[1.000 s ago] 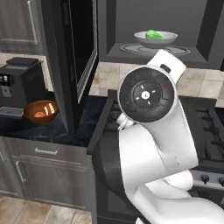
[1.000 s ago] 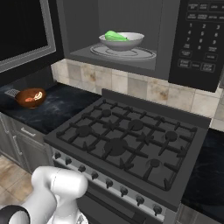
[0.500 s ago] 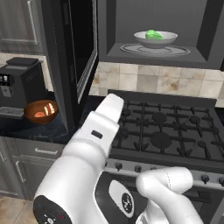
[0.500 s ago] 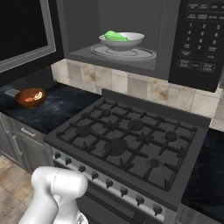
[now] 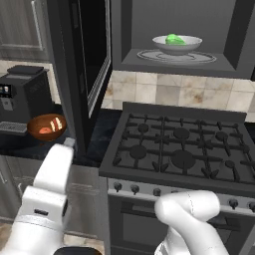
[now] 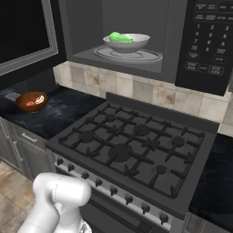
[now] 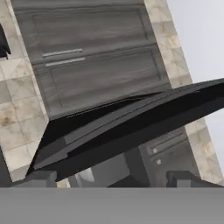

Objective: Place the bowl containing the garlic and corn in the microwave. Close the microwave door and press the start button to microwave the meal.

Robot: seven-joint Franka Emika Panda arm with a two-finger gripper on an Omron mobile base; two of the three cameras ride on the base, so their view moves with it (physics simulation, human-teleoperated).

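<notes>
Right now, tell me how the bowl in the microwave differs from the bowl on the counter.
The white-grey bowl is pale and wide, while the orange-brown bowl is dark and looks smaller. The white-grey bowl sits high on the turntable inside the open microwave; the orange-brown bowl rests low on the dark counter. The first holds a green piece; the second holds pale striped contents. Both are round, upright and untouched.

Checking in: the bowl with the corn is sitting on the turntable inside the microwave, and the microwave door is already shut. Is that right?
Not quite. The bowl with the corn does sit on the turntable inside the microwave, but the microwave door is not shut: it stands swung wide open to the left. The left base view shows this, with the cavity fully exposed.
</notes>
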